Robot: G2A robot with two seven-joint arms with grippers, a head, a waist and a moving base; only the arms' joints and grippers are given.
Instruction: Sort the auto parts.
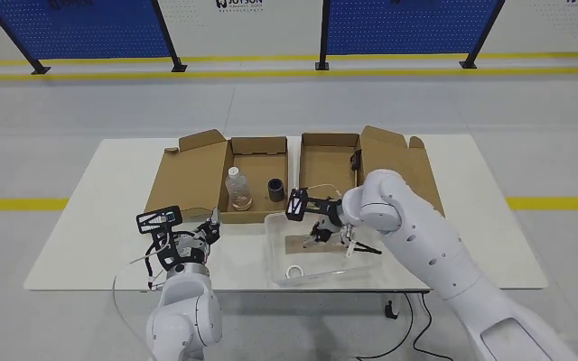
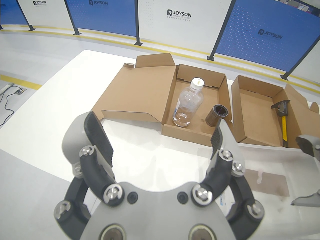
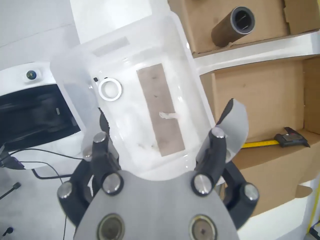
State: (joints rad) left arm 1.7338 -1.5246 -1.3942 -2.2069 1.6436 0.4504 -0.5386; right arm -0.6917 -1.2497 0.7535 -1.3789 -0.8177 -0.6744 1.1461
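- The left claw [image 2: 155, 123] hangs released and empty above the white counter [image 1: 108, 226], near its front edge and to the left of the bin.
- The right claw [image 3: 167, 111] is spread wide with nothing between its fingers, poised over the clear plastic bin [image 3: 72, 58], which sits at the front of the counter just before the two boxes.
- A white ring [image 3: 110, 89] lies flat on the bin's floor, near one corner and apart from the claw.
- A brown strip [image 3: 160, 108] runs along the bin's bottom, and a small pale scrap [image 3: 168, 115] lies on it; what the scrap is cannot be told.
- The left cardboard box [image 1: 259, 146] lies open, its lid folded out to the left. A clear water bottle [image 1: 238, 188] with a white cap stands upright inside it.
- A dark metal cylinder [image 1: 276, 189] with a hollow bore stands beside the bottle in the same box, near its front wall, not touching the bottle.
- The right cardboard box [image 1: 327, 142] is also open, its lid flapped out to the right. A caliper [image 2: 282, 111] with a black head and yellow beam lies along its right wall.
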